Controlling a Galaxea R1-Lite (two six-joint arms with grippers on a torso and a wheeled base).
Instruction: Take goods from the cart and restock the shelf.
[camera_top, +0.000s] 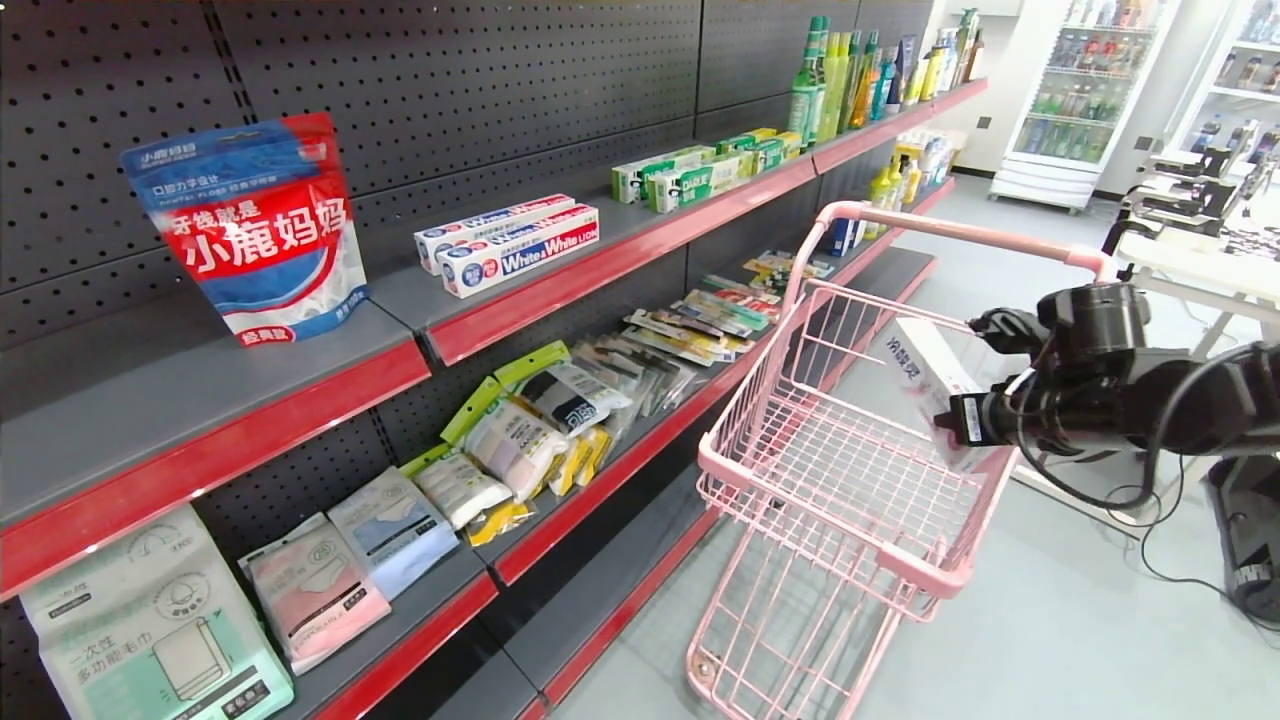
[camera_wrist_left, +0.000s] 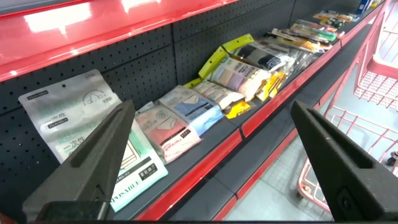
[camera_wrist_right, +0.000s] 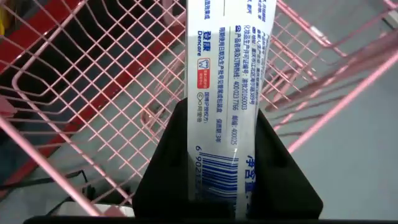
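Head view: cart beside stocked shelf

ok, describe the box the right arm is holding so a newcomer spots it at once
Find the pink cart in the aisle beside the shelves. At its basket, the right pincer is shut on a long white box. It's held in the air, with blue print and a barcode, while the other long boxes lie flat on the shelves.

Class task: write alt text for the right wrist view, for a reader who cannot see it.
The right gripper is shut on a narrow white box printed with blue text and a barcode. Behind it lies the wire basket of a pink cart, with grey floor beyond.
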